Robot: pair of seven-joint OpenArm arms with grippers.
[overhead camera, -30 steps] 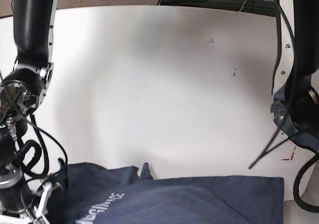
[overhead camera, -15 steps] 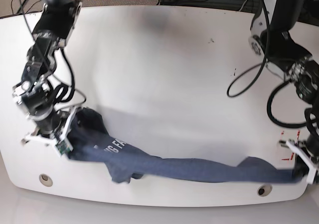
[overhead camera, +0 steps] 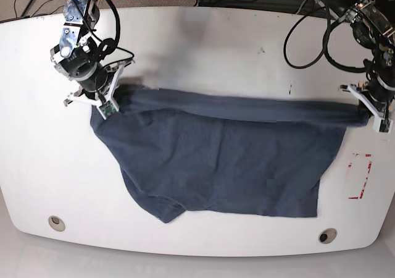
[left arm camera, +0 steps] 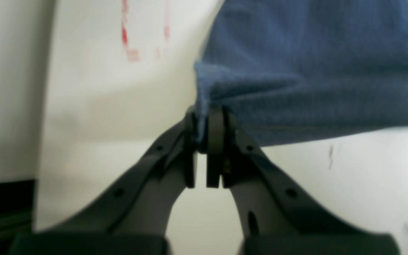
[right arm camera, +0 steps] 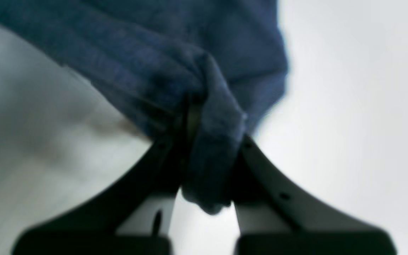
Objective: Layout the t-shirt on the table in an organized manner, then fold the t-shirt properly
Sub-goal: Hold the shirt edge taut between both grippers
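Both arms have swung away from the near edge, stretching the t-shirt (overhead camera: 216,164) across the table (overhead camera: 197,55). Left gripper (left arm camera: 200,141) is clamping a hem corner and right gripper (right arm camera: 204,156) the shoulder end. Red rectangle mark (overhead camera: 360,176) is lying beside the left jaws; grommet holes (overhead camera: 57,222) are showing only in base view.

No legible text or labels.
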